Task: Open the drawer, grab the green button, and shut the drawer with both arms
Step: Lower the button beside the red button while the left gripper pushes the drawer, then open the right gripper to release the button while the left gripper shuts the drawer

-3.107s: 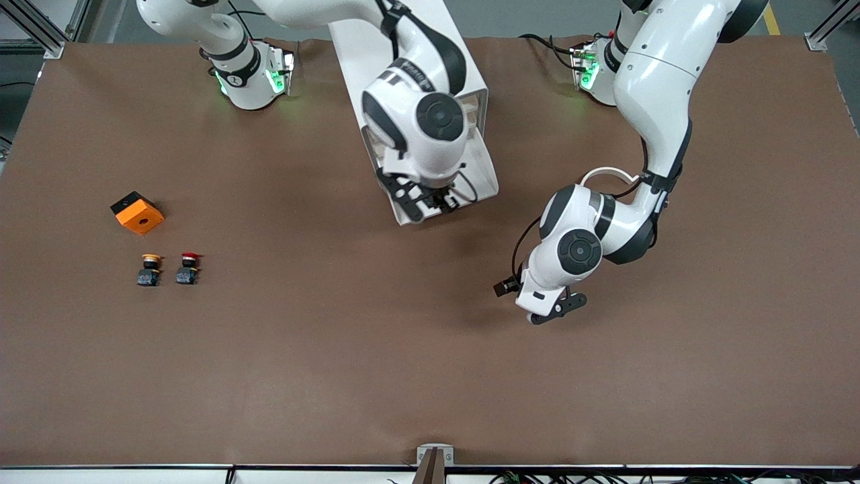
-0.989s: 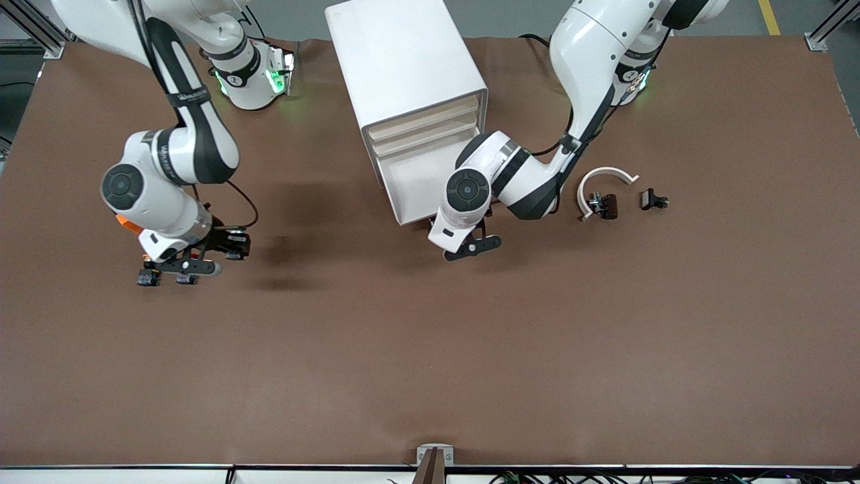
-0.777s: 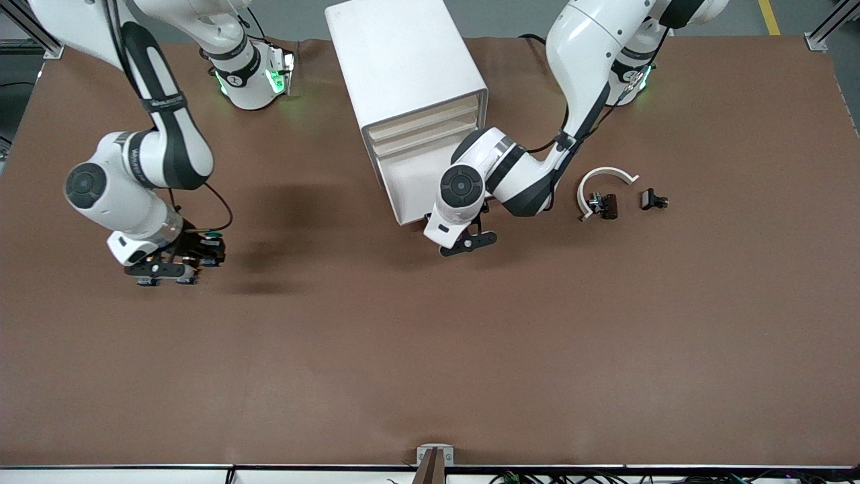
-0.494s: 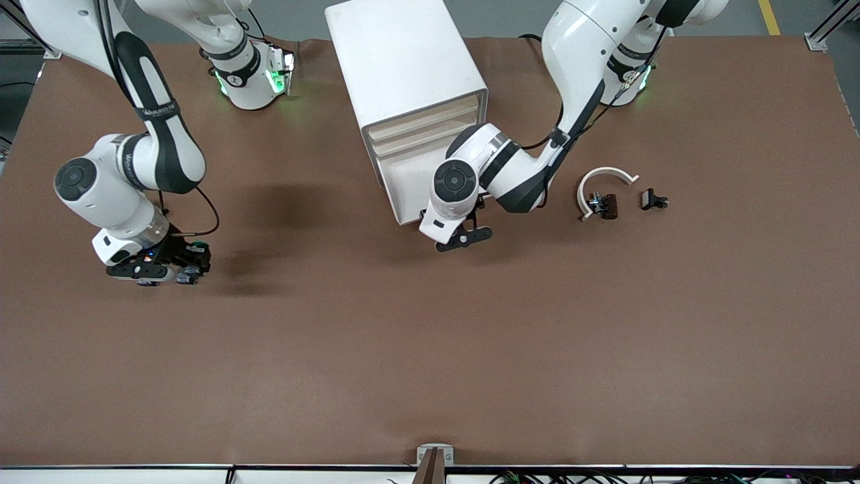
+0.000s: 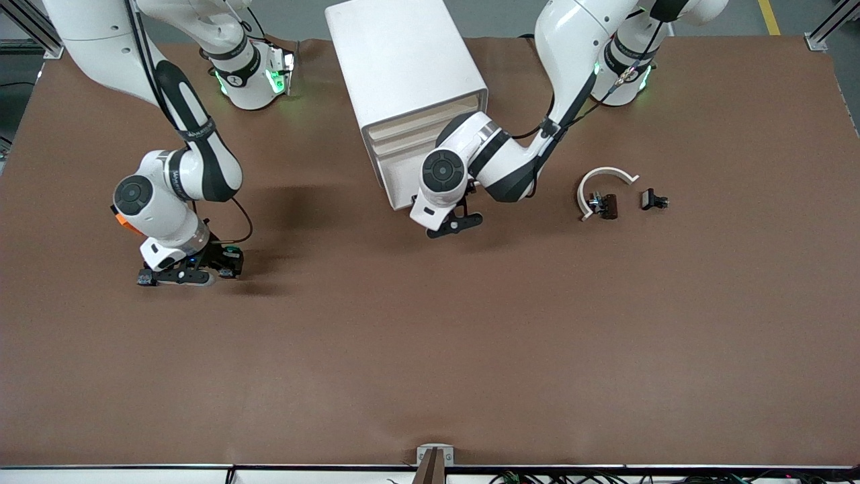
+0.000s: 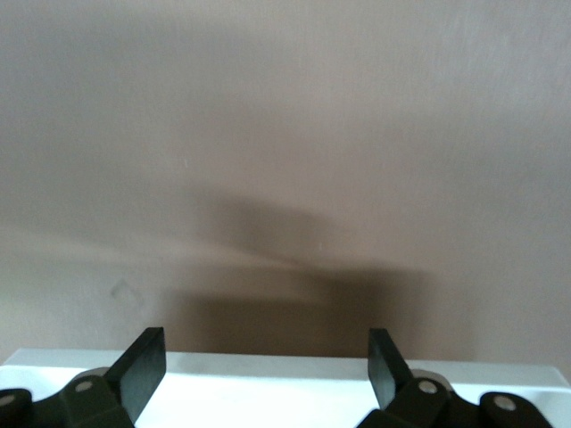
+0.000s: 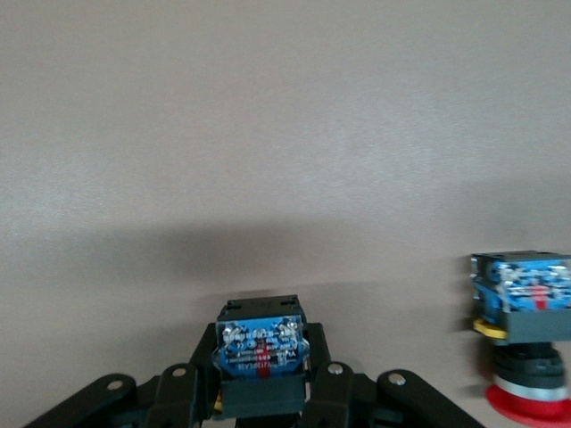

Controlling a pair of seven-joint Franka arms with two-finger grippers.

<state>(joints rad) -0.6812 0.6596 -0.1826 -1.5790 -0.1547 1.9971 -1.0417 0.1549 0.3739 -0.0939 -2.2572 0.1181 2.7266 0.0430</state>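
My right gripper (image 5: 226, 264) is shut on the button, whose green cap (image 5: 232, 251) shows in the front view. It is low over the table, beside the red-capped button. In the right wrist view the fingers (image 7: 178, 392) clamp the button's black-and-blue base (image 7: 260, 352), and the cap is hidden. My left gripper (image 5: 454, 224) is open at the lower edge of the bottom drawer's front (image 5: 393, 176) of the white cabinet (image 5: 403, 60). In the left wrist view (image 6: 266, 374) a white edge (image 6: 268, 397) lies between the fingers.
The red-capped button (image 7: 522, 357) lies beside the held one. The yellow-capped button's base (image 5: 144, 277) peeks out by the right gripper. The right arm largely hides an orange block (image 5: 120, 221). A white curved piece (image 5: 605, 176) and small black parts (image 5: 607, 206) lie toward the left arm's end.
My right gripper with the button swung toward the right arm's end of the table, then back past the red-capped button. My left gripper moved toward the cabinet, and the drawer front went in with it.
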